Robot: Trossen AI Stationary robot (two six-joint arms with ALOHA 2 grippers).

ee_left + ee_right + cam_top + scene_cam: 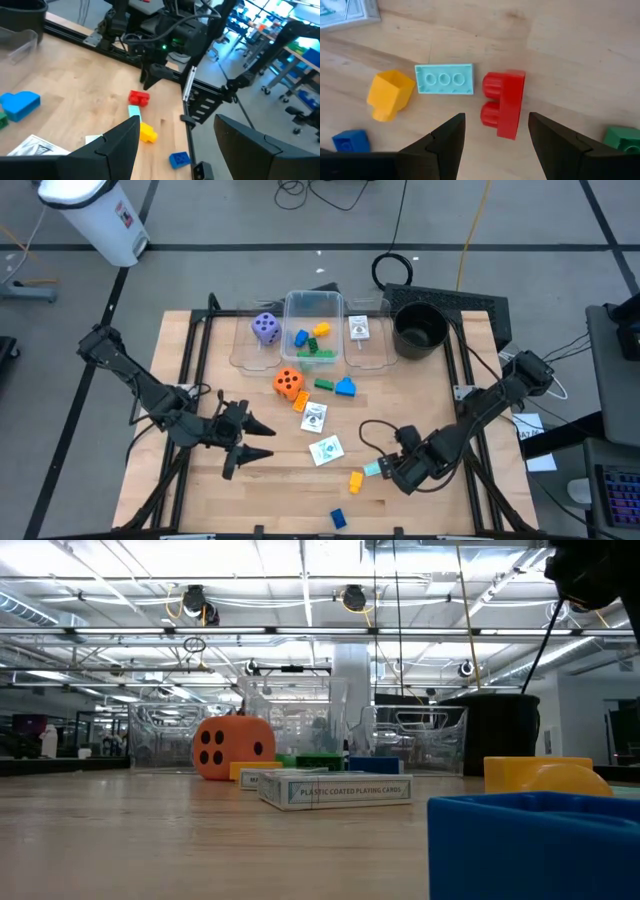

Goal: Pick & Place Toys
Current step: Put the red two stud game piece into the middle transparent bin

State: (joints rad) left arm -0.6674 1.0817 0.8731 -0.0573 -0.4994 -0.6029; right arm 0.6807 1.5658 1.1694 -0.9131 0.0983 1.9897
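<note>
The right gripper (495, 137) hangs low over the front right part of the table (250, 490). Its two dark fingers (442, 142) stand apart and hold nothing. Between them, on the wood, lies a red block (505, 102) on its side, not touched by either finger. Just beside the red block lies a teal block (443, 79) with three round studs, and next to that a yellow block (390, 94). A blue block (351, 141) lies nearer the table's front edge, and a green block (622, 137) shows at the other side.

The left gripper (262, 440) waits at the front left of the table, its fingers also parted and empty.

Near the table's middle lie small white card boxes (326, 450); on one of them the low view lets us read "PLASTIC COATED PLAYING CARDS" (335, 790). Behind them stands the orange die (288, 383) with black dots. The purple die (265, 328) sits at the back beside the clear tub (290, 305), which holds several green, blue and yellow blocks. The black pot (420, 328) stands to the right of the tub.
</note>
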